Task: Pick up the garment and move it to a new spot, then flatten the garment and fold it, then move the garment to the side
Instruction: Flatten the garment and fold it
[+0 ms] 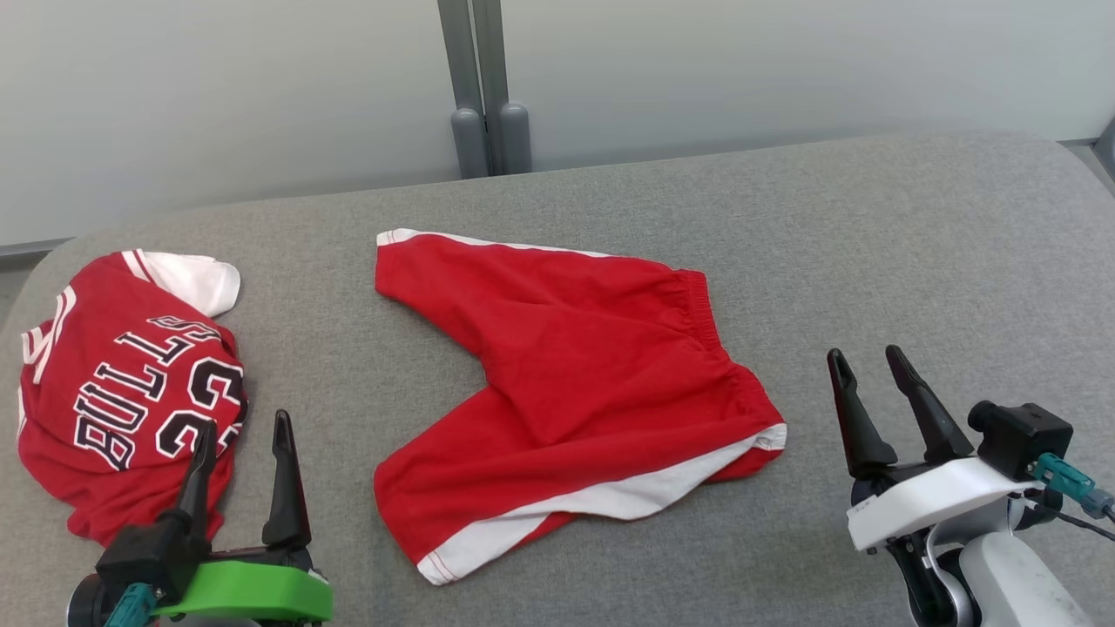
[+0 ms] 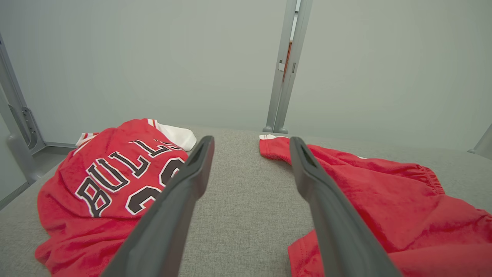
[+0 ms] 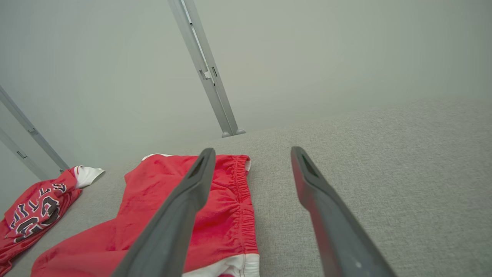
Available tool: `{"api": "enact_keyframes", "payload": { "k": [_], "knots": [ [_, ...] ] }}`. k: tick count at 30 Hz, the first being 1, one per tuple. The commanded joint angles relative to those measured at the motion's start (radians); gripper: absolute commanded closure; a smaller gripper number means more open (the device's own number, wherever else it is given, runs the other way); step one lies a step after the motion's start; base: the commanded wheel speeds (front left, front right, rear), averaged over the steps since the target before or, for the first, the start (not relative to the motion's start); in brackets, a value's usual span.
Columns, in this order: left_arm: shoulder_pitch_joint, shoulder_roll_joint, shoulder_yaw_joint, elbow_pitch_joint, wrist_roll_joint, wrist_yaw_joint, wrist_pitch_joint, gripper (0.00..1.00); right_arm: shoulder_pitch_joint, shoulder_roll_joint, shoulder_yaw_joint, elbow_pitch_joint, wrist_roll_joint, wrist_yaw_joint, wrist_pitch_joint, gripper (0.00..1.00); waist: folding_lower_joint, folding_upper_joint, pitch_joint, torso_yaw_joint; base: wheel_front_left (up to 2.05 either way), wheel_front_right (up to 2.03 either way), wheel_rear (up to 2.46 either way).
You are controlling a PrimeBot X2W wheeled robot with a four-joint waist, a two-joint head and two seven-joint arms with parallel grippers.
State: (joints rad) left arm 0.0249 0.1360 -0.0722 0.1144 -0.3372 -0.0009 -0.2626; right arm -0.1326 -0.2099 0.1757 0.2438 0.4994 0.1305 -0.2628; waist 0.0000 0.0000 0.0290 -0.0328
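One red shorts (image 1: pixel 592 383), one jersey (image 1: pixel 122 392) (crumpled), left pincer (image 1: pixel 244 422) and right pincer (image 1: pixel 865 353) spread wide, empty

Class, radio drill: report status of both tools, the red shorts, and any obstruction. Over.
Left tool open, empty, by Bulls jersey. Right tool open, empty, right of red shorts. Shorts lying unfolded on grey surface. Nothing on them.

Red shorts (image 1: pixel 592 383) lie spread, perhaps slightly twisted
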Motion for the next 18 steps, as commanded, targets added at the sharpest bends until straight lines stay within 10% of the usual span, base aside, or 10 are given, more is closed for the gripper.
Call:
{"api": "enact_keyframes", "payload": {
  "k": [1,9,18],
  "knots": [
    [-0.009,-0.007,0.009,-0.003,0.01,-0.008,-0.003,0.0,0.0,-0.007,-0.001,0.002,-0.003,0.0,-0.003,0.0,0.0,0.0,0.0,-0.002,0.0,0.0,0.0],
    [0.008,-0.018,-0.022,0.014,-0.027,-0.078,0.044,0.0,-0.002,-0.062,0.061,0.065,0.068,0.0,0.063,0.0,0.0,0.0,0.007,-0.003,0.0,0.0,0.0],
    [0.035,0.021,-0.13,0.026,-0.154,-0.121,0.346,0.0,-0.035,-0.109,0.166,0.123,0.221,0.0,0.201,0.0,0.0,0.0,0.034,0.024,0.0,0.0,0.0]
  ]
}}
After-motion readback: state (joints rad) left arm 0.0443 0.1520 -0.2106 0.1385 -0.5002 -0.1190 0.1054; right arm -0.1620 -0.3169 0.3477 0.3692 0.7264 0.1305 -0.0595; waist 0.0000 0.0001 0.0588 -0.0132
